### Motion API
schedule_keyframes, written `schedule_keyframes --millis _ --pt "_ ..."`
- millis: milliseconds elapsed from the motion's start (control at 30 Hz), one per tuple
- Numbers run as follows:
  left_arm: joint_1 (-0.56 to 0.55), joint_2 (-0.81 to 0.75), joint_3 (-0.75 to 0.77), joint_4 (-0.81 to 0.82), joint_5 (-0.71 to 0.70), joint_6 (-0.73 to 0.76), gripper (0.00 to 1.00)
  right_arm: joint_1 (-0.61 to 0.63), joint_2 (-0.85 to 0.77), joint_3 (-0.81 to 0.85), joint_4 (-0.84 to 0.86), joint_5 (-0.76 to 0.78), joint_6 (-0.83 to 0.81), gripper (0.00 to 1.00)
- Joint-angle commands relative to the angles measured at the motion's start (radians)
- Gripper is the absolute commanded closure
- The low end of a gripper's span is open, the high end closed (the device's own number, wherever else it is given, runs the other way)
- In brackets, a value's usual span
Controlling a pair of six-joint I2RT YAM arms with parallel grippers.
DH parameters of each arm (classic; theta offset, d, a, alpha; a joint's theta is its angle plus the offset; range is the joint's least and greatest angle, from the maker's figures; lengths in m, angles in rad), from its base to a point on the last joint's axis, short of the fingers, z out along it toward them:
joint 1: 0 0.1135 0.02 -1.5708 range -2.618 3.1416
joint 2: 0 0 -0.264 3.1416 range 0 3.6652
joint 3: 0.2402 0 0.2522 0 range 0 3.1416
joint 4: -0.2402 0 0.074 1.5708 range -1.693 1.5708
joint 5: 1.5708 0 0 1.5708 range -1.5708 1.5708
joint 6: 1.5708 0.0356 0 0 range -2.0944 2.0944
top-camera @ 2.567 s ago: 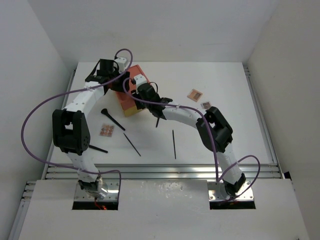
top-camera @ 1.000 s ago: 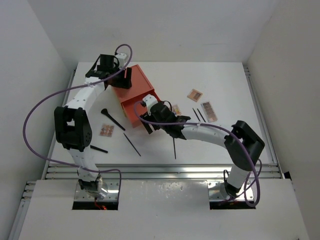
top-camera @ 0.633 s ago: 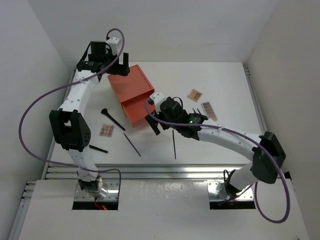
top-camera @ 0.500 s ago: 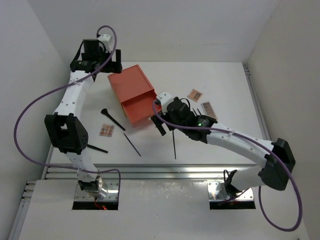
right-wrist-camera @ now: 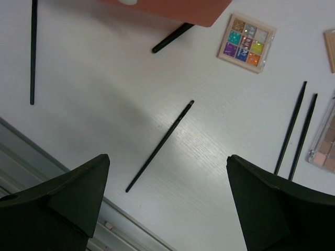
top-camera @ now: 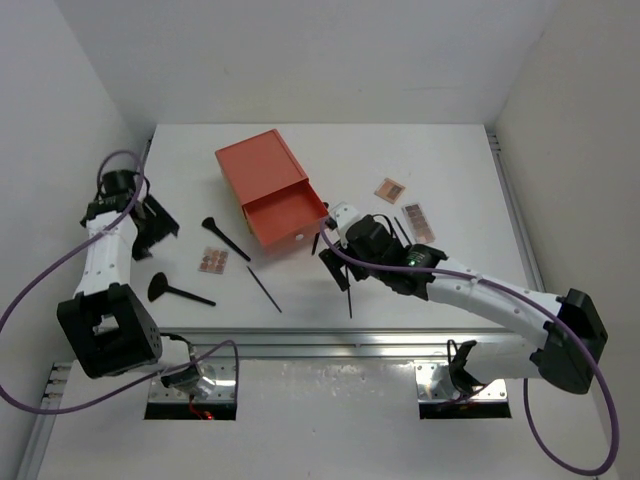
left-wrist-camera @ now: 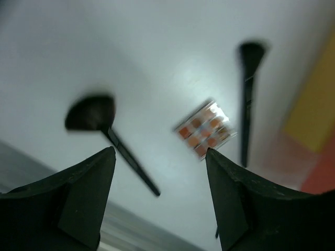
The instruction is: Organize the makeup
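Note:
The makeup lies scattered on the white table. In the left wrist view a flared black brush (left-wrist-camera: 91, 112), a pink-brown palette (left-wrist-camera: 205, 129) and a round-headed brush (left-wrist-camera: 247, 94) lie below my open left gripper (left-wrist-camera: 159, 150), which holds nothing. My open, empty right gripper (right-wrist-camera: 167, 157) hangs over a thin black stick (right-wrist-camera: 159, 146). Near it are a multicoloured palette (right-wrist-camera: 246, 42) and two more sticks (right-wrist-camera: 296, 136). From above, the left gripper (top-camera: 155, 222) is at the table's left and the right gripper (top-camera: 332, 255) is just in front of the drawer.
The orange-red box (top-camera: 258, 172) stands at the back middle with its drawer (top-camera: 285, 218) pulled out towards the front. Two small palettes (top-camera: 390, 189) (top-camera: 418, 222) lie to the right. A metal rail (top-camera: 320, 340) runs along the table's front edge.
My left arm has swung away from behind the box to the table's left side. The right gripper has drawn back from the drawer towards the front right. The drawer stays pulled out.

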Motion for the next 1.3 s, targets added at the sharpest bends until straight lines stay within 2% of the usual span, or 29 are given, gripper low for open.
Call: schedule_keyframes --millis 0,167,300,533,800,967,1067,1267 --pt "0.023 -0.011 -0.104 -0.099 -0.015 -0.153 0.25 0.009 0.001 0.050 -0.043 -0.059 0.020 0.07" --pt "0.047 -0.011 -0.185 -0.064 -0.060 -0.190 0.25 0.009 0.022 0.096 -0.087 -0.074 0.020 0.07" --pt "0.103 0.050 -0.289 -0.014 -0.003 -0.201 0.28 0.015 0.025 0.097 -0.089 -0.071 0.034 0.07" --pt "0.123 0.105 -0.306 0.030 -0.001 -0.201 0.28 0.036 0.021 0.093 -0.103 -0.018 0.036 0.07" --pt "0.162 0.251 -0.329 0.101 -0.011 -0.213 0.28 0.039 0.064 0.165 -0.144 0.011 -0.027 0.07" --pt "0.175 0.302 -0.343 0.142 0.034 -0.213 0.29 0.040 0.085 0.186 -0.132 0.022 -0.064 0.07" --pt "0.175 0.311 -0.366 0.168 0.034 -0.213 0.39 0.039 0.097 0.200 -0.132 0.028 -0.081 0.07" --pt "0.209 0.311 -0.375 0.168 0.034 -0.192 0.69 0.040 0.113 0.219 -0.131 0.042 -0.105 0.07"
